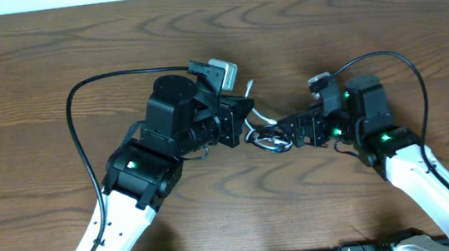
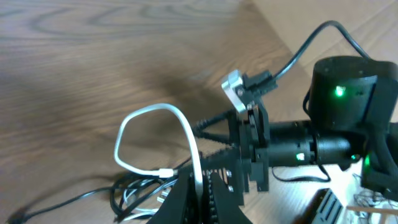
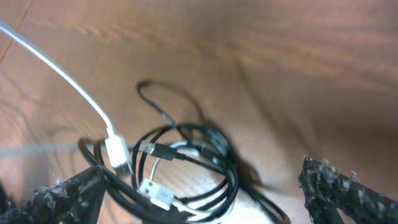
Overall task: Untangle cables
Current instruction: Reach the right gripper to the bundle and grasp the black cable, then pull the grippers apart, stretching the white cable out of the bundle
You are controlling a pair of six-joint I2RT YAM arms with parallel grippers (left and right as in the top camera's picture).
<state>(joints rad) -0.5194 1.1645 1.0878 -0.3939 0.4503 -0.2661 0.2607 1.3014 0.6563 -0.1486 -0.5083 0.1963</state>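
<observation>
The cables (image 1: pixel 269 140) lie in a small knot on the wooden table between my two grippers. In the left wrist view a white cable (image 2: pixel 155 112) rises in a loop, and my left gripper (image 2: pixel 200 179) is shut on it. Black cords (image 2: pixel 127 198) trail on the table to its lower left. In the right wrist view the black cables (image 3: pixel 214 155) form coiled loops, and a white cord (image 3: pixel 62 71) with a white plug (image 3: pixel 117 152) runs into them. My right gripper (image 3: pixel 202 185) stands open, its fingers on either side of the coil. In the overhead view the left gripper (image 1: pixel 248 131) and right gripper (image 1: pixel 285 133) nearly meet.
The thick black wires of the arms (image 1: pixel 79 132) arch over the wooden table (image 1: pixel 50 52) on both sides. The right arm's body (image 2: pixel 342 124) fills the right of the left wrist view. A light surface borders the table's far edge.
</observation>
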